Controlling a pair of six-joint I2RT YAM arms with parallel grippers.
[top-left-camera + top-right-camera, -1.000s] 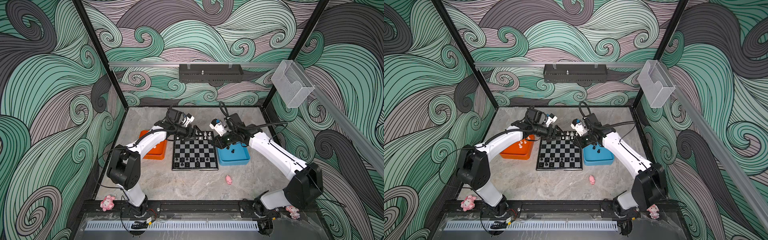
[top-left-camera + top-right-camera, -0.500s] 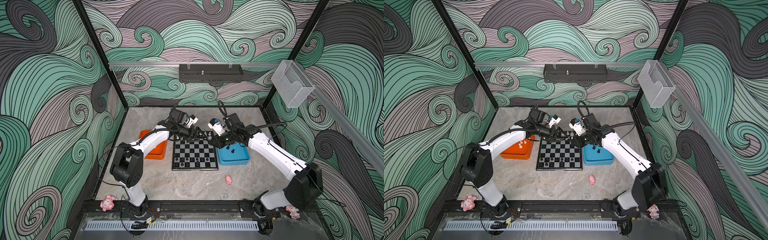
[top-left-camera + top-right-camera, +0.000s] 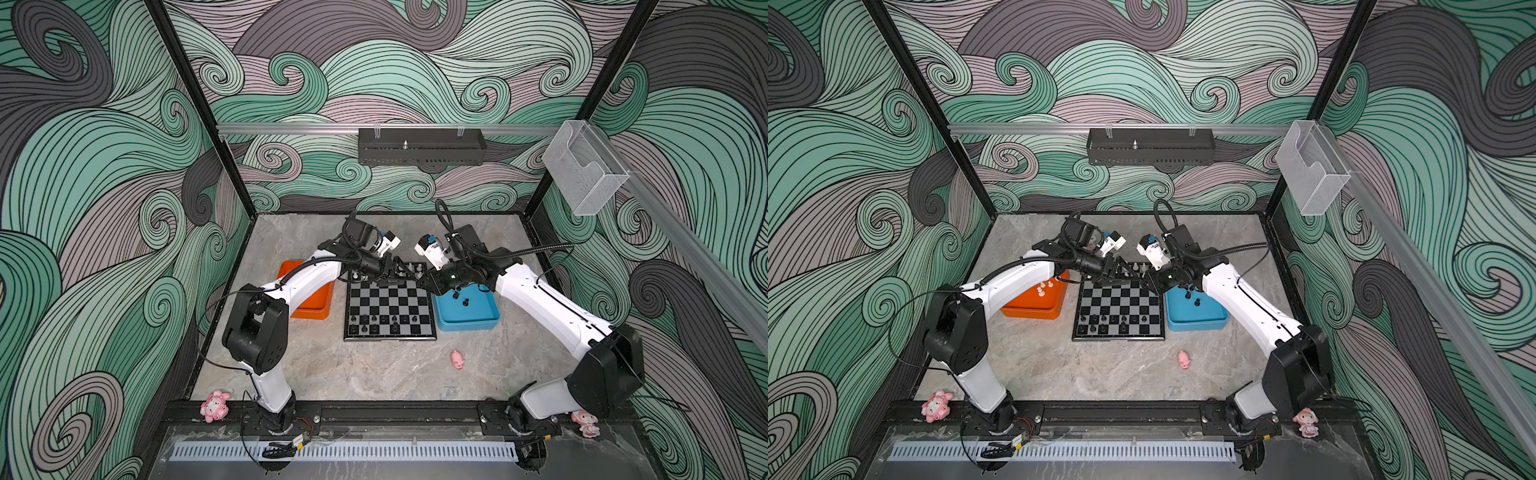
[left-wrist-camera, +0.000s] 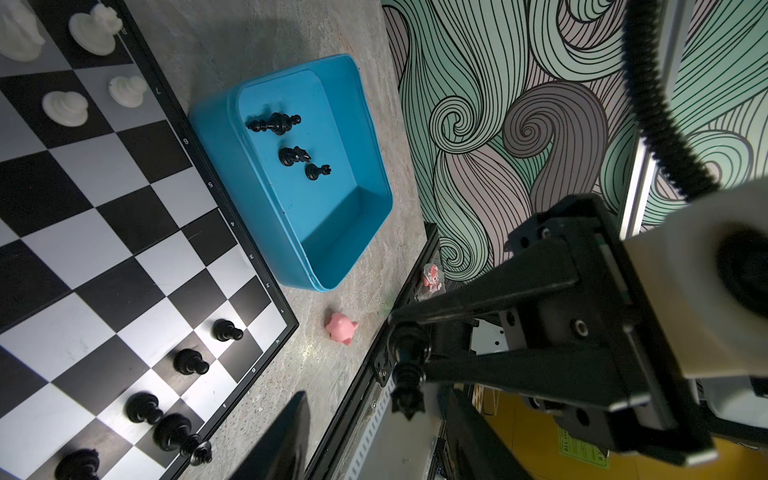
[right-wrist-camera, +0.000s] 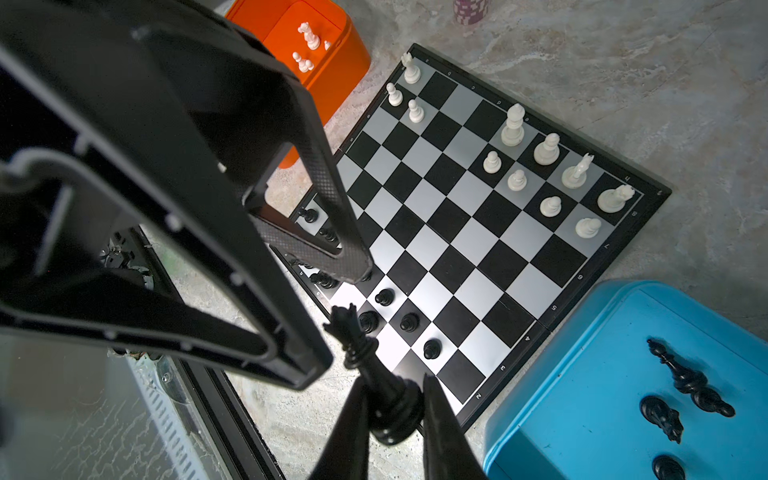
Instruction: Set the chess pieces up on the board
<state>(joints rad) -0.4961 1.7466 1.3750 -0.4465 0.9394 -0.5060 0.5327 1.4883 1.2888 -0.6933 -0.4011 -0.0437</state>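
My right gripper (image 5: 392, 399) is shut on the base of a black queen (image 5: 353, 332), which lies tilted in the air over the board's (image 3: 388, 299) far right corner. My left gripper (image 4: 377, 392) is open, with one finger (image 5: 328, 241) on each side of the queen's crown (image 4: 407, 401), not touching it. In both top views the two grippers (image 3: 401, 270) (image 3: 422, 282) meet tip to tip. White pieces (image 5: 513, 124) stand on the far rows and black pieces (image 3: 374, 320) on the near rows.
A blue tray (image 3: 469, 322) right of the board holds four black pieces (image 5: 685, 382). An orange tray (image 3: 1034, 305) on the left holds white pieces (image 3: 1044, 286). A pink pig (image 3: 458, 359) lies in front of the board, and a pinkish jar (image 5: 469, 10) stands behind it.
My left gripper has moved slightly right toward the right gripper, and its jaws have narrowed. The right gripper has shifted slightly left with the queen.
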